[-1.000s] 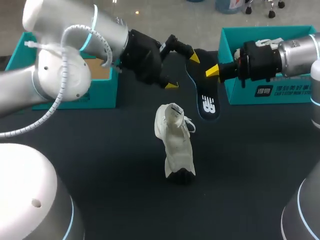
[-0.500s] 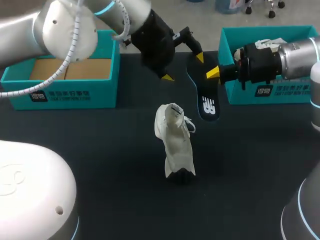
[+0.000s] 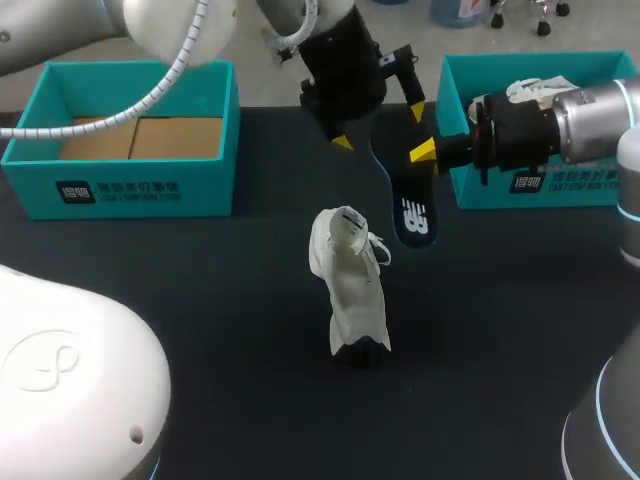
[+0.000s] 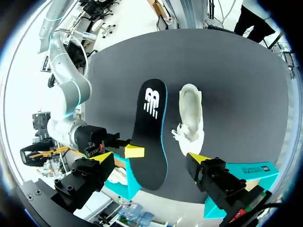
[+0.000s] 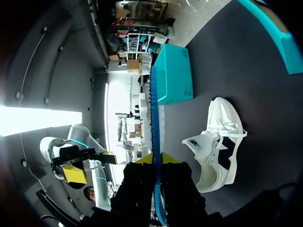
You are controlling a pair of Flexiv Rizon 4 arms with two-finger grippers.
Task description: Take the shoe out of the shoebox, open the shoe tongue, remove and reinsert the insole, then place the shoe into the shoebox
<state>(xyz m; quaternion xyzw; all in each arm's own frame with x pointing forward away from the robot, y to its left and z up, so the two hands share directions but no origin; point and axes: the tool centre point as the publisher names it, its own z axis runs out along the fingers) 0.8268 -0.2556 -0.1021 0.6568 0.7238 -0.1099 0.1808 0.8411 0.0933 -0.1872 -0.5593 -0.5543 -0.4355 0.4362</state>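
the right gripper (image 3: 422,150) pinches the black insole (image 3: 410,210) aloft near the white shoe (image 3: 352,290) on the table (image 3: 200,300); the left gripper (image 3: 378,125) gapes wide nearby. thin, probably floppy: best held mid-length.

White shoe (image 3: 350,290) mid-table, black teal-edged insole (image 3: 412,215) aloft beside it, open teal shoebox (image 3: 150,187) at left.

Shoe (image 3: 350,290) on table (image 3: 200,330), middle. Insole (image 3: 405,200) off the table just behind and right of shoe, between left box (image 3: 130,190) and right shoebox (image 3: 540,185). Right gripper (image 3: 422,152) pinches insole edge. Left gripper (image 3: 378,127), fingers apart, over insole's far end.
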